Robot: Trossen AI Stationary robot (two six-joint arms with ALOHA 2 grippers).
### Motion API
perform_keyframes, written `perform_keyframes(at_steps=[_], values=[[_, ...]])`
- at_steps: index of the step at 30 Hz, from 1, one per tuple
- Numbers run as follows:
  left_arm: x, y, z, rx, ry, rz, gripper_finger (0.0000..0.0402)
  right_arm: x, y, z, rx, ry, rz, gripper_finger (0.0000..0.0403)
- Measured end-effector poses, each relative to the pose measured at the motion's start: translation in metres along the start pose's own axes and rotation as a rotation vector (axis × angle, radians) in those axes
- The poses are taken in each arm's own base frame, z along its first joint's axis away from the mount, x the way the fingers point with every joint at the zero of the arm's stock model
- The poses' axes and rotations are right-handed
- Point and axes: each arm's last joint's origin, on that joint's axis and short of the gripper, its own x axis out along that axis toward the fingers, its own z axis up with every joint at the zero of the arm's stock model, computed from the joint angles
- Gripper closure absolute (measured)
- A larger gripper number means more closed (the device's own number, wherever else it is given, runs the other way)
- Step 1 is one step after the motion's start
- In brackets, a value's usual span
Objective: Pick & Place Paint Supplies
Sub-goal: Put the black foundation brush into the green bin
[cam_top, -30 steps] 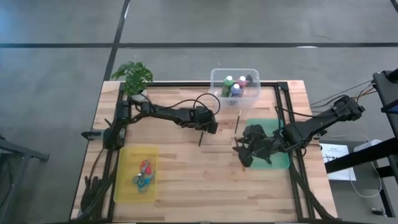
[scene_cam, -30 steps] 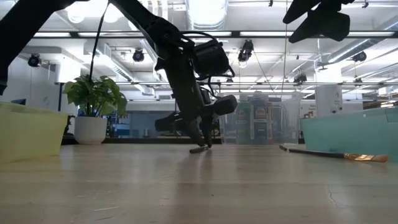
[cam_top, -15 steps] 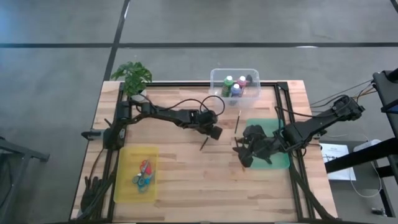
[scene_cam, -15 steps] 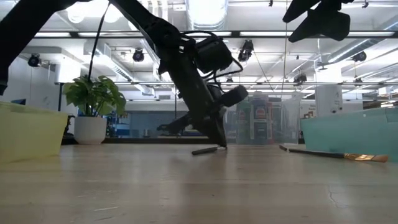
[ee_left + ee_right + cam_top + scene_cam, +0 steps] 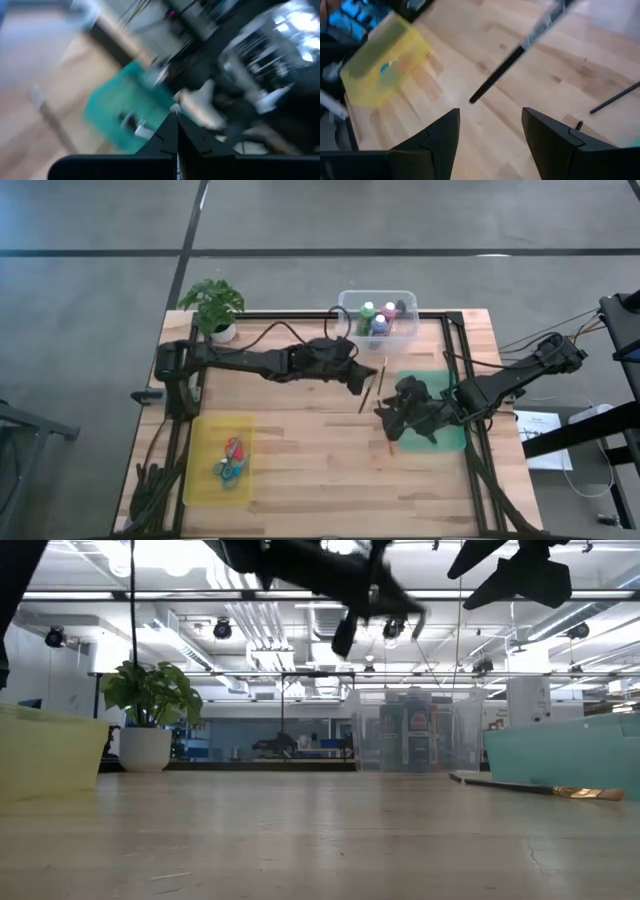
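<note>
My left gripper [image 5: 358, 380] hangs high over the table's middle, shut on a thin dark-handled brush [image 5: 364, 398] just left of the teal tray [image 5: 445, 438]. The brush also crosses the right wrist view as a dark rod [image 5: 505, 65] in the air. My right gripper [image 5: 392, 423] waits open above the tray's left edge with nothing between its fingers [image 5: 440, 135]. A second brush [image 5: 383, 373] lies flat on the wood beside the tray. Green, pink and blue paint bottles stand in a clear bin [image 5: 400, 330] at the far edge. My left gripper pinches the brush by its far end [image 5: 369, 383] between its two shut fingers, coming from the table's left, nearly level. The exact spot is hidden under the gripper. The long handle slants away toward the near edge, its free end [image 5: 472, 99] clear of the table.
A yellow tray [image 5: 205, 480] with small scissors [image 5: 230, 460] lies near left. A potted plant [image 5: 213, 305] stands at the far left corner. Another brush [image 5: 520, 787] lies on the wood by the teal tray's wall [image 5: 570, 750]. Bare wood lies between the trays.
My left gripper has shut on the brush that lay on the table, then risen quickly and swung toward the teal tray, tipping from pointing down to nearly level. The brush has come up clear of the wood with it. My right arm has stayed in place.
</note>
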Motion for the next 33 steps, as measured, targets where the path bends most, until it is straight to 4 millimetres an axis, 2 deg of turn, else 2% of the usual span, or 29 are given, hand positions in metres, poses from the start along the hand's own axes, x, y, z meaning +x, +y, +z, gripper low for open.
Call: perform_keyframes(at_steps=[6, 14, 24, 27, 31, 33], values=[[-0.016, -0.031, 0.021, 0.053, -0.191, -0.179, 0.0401, -0.011, 0.0, 0.011, 0.065, -0.143, 0.028, 0.0191], [-0.016, -0.033, 0.021, 0.038, -0.207, -0.19, 0.0401, -0.027, -0.004, 0.027, 0.088, -0.295, 0.098, 0.0191], [-0.017, -0.037, 0.021, 0.037, -0.218, -0.221, 0.0401, -0.013, 0.001, 0.028, 0.108, -0.296, 0.12, 0.0193], [-0.017, -0.037, 0.021, 0.038, -0.216, -0.224, 0.0401, -0.008, 0.002, 0.028, 0.104, -0.298, 0.107, 0.0233], [-0.017, -0.037, 0.021, 0.039, -0.214, -0.229, 0.0401, -0.007, 0.002, 0.026, 0.078, -0.3, 0.092, 0.0366], [-0.017, -0.038, 0.021, 0.038, -0.219, -0.223, 0.0401, -0.007, 0.001, 0.026, 0.077, -0.304, 0.089, 0.0379]])
